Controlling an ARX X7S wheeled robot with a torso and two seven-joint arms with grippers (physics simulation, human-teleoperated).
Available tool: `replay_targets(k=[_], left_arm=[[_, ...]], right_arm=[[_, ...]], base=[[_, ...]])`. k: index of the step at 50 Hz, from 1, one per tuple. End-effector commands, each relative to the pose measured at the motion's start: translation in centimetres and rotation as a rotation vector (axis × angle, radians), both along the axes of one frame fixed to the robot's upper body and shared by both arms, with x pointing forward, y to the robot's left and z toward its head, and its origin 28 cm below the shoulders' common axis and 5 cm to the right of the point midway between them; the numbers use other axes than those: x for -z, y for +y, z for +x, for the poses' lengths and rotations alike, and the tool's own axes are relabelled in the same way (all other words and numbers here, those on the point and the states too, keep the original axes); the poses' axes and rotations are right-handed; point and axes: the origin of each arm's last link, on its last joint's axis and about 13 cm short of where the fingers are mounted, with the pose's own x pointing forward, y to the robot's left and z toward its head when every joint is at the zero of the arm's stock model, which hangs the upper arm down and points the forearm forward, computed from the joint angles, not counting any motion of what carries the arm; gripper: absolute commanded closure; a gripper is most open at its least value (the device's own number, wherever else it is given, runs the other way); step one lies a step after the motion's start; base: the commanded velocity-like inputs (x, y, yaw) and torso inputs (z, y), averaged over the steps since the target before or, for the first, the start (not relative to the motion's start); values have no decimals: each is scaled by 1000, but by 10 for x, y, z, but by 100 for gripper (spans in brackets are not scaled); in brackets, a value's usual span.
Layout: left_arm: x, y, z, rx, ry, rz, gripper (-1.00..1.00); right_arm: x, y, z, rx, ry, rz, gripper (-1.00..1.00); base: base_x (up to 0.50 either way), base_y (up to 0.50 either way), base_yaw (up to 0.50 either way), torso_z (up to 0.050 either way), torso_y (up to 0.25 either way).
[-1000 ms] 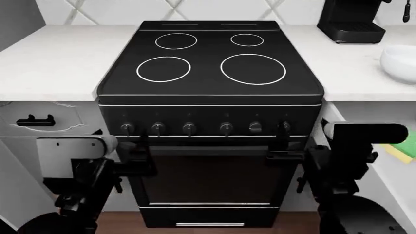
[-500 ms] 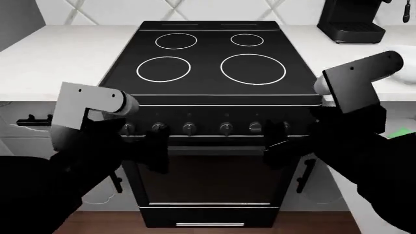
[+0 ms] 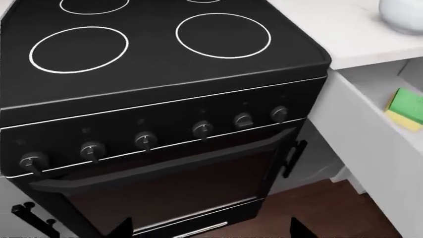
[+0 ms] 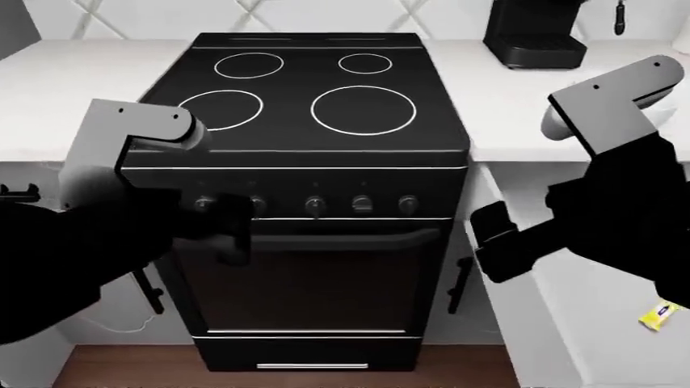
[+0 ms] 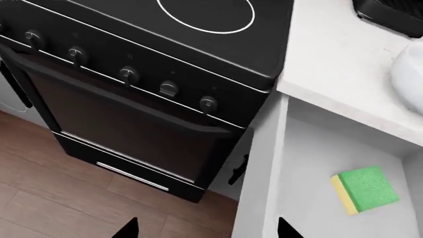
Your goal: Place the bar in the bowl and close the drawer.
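A small yellow-wrapped snack bar [image 4: 658, 314] is seen in the open pale-grey drawer [image 5: 310, 163], below and outward of the right gripper [image 4: 498, 242]. It is judged light and slippery, best pinched across its narrow sides. Both grippers are open and empty. Compared with a second ago, both arms are raised and the view is shifted right.

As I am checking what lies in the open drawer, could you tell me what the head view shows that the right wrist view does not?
Only the head view shows the bar, low in the drawer, and both arms. Only the right wrist view shows the green sponge on the drawer floor and the bowl at the frame edge on the counter. Both share the stove, its knobs, the oven door and the open drawer.
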Motion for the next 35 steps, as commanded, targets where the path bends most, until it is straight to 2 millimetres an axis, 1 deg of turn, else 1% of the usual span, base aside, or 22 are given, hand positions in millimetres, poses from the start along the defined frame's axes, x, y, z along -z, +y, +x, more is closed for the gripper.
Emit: replay_targets(k=[1, 11, 21, 35], left_arm=[[-3, 1, 1, -7, 22, 10, -100], [-3, 1, 0, -8, 27, 15, -100], [-4, 0, -1, -3, 30, 22, -100], [-2, 0, 0, -1, 34, 26, -100]], right_arm=[[-3, -3, -1, 11, 22, -19, -100], [-5, -4, -2, 16, 18, -18, -100], [-7, -3, -2, 15, 29, -26, -100], [-4, -3, 0, 6, 48, -34, -100]], base=[[-125, -500, 0, 0, 0], [-209, -500, 0, 0, 0], [-6, -500, 0, 0, 0], [0, -500, 0, 0, 0]])
